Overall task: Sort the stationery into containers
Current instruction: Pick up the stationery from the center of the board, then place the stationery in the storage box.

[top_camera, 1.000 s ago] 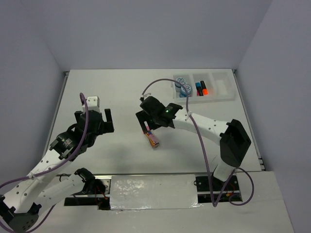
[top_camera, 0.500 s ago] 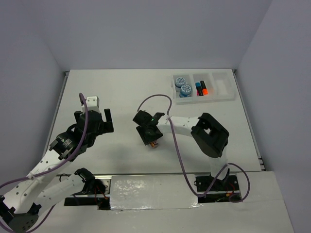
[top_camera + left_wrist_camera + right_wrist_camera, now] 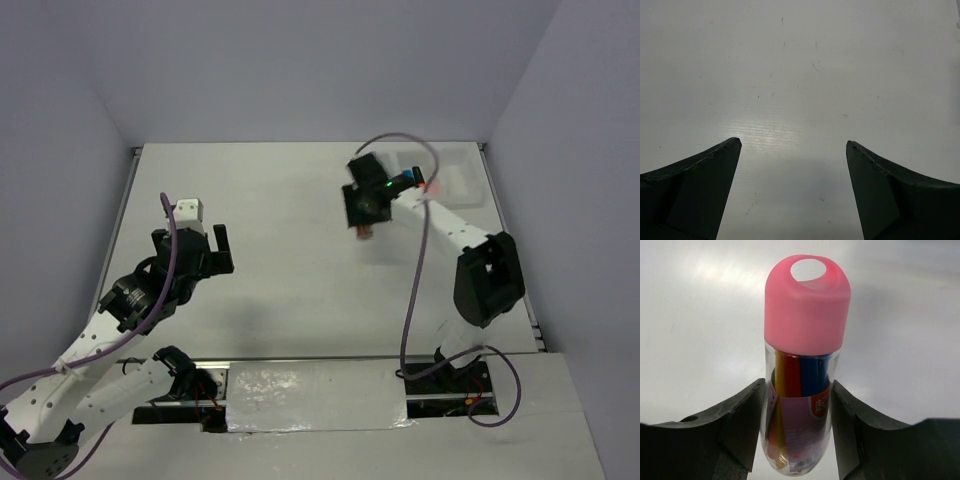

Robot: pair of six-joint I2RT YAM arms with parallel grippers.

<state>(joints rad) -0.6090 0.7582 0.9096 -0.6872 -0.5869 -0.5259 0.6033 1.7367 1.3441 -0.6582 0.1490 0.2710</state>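
My right gripper [image 3: 797,385] is shut on the pink-capped clear tube of coloured sticks, its pads pressed against both sides of the clear patterned sleeve. In the top view that gripper [image 3: 364,222] hangs above the table just left of the white tray [image 3: 462,190], and the tube's [image 3: 364,234] lower end sticks out below it. The right arm hides the left part of the tray. A blue-capped highlighter [image 3: 408,179] and an orange-capped one [image 3: 428,186] peek out beside the arm. At the left of the table my left gripper [image 3: 205,250] stands open; between its fingers [image 3: 794,145] is only bare table.
The white table [image 3: 280,200] is walled at the back and on both sides. A purple cable [image 3: 400,145] arcs over the right arm near the tray. The arm bases and a foil-covered rail [image 3: 315,395] line the near edge.
My right gripper has closed on the pink-capped tube, lifted it off the table's middle and carried it toward the far right, next to the tray. The left arm has stayed still.
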